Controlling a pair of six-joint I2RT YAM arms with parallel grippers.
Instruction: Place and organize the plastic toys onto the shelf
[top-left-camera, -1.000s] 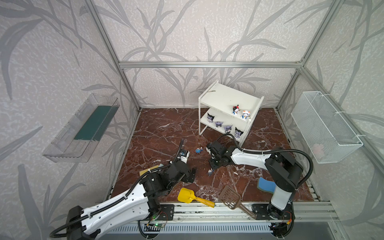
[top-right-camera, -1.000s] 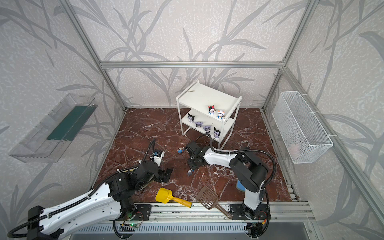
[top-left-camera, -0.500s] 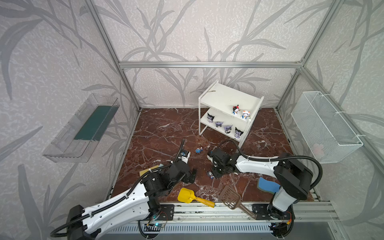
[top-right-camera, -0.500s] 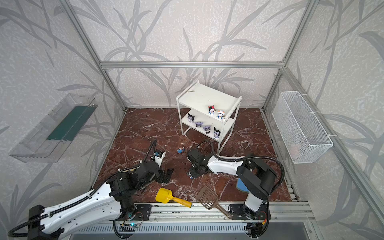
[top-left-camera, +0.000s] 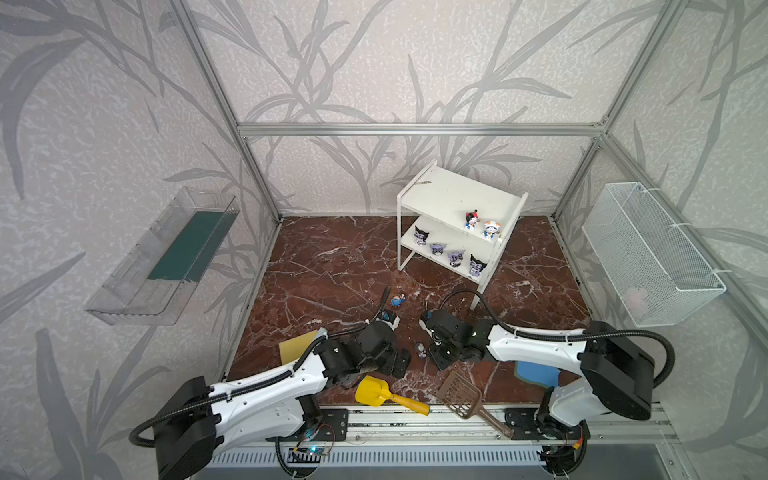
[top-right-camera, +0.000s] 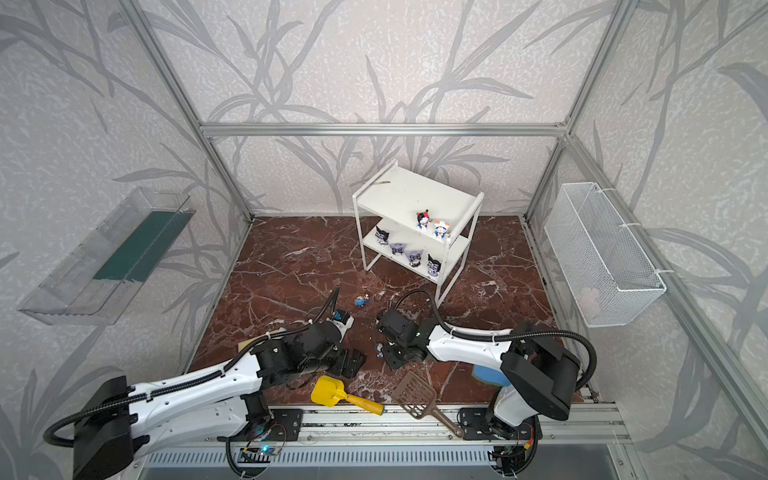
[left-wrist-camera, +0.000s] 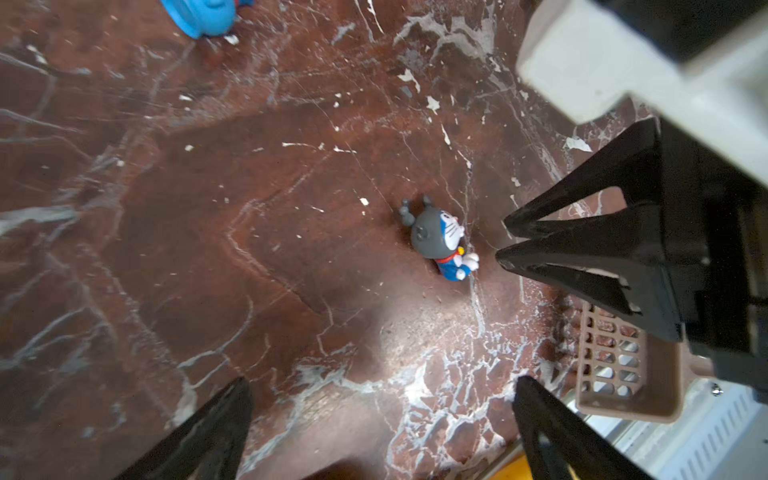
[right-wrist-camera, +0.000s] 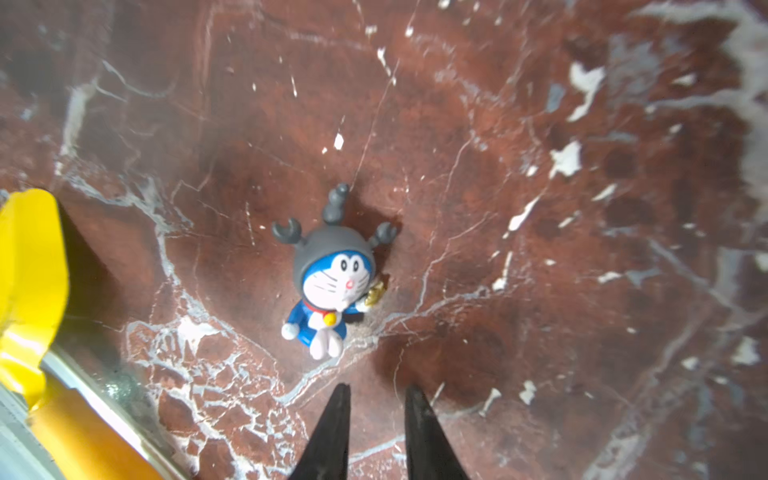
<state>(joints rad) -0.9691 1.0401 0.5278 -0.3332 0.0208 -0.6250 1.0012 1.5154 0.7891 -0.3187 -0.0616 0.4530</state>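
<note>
Our right gripper (right-wrist-camera: 377, 388) has backed away from the shelf (top-left-camera: 449, 199), jaws nearly together and empty, toward the grey-headed toy (right-wrist-camera: 332, 274), sitting upright just in front of it, likely light, hard, slick; we'd pinch its head.

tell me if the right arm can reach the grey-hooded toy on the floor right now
Probably yes: the grey-hooded toy is on bare floor just ahead of the right end effector, with nothing between them. Its jaws are nearly shut, so they would need to open first.

blue toy (left-wrist-camera: 199, 20): cut off by the edge
yellow scoop (right-wrist-camera: 29, 270): likewise cropped
pale lump (top-left-camera: 636, 297) in basket (top-left-camera: 623, 232): we cannot tell what
</note>
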